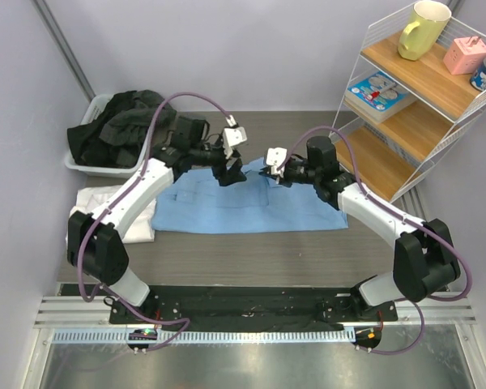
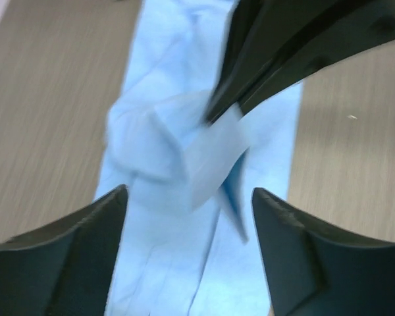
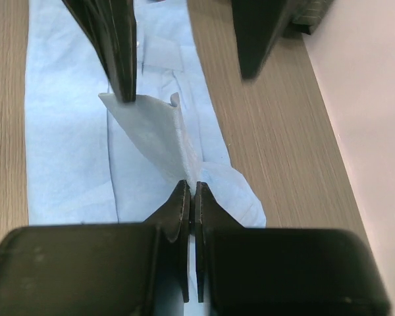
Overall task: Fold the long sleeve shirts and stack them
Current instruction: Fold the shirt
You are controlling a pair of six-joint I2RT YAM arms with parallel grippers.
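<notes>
Pressed-together black jaws of the right gripper [image 3: 191,191] pinch a raised flap of the light blue collared cloth shirt [image 1: 251,207], which lies flat on the grey wood-grain counter [image 1: 251,251], its long axis running left to right. Opposite, the left gripper [image 2: 189,192] hovers with jaws spread, straddling the same flap near the shirt's far edge and gripping nothing. A white cloth shirt [image 1: 93,198] lies at the counter's left.
</notes>
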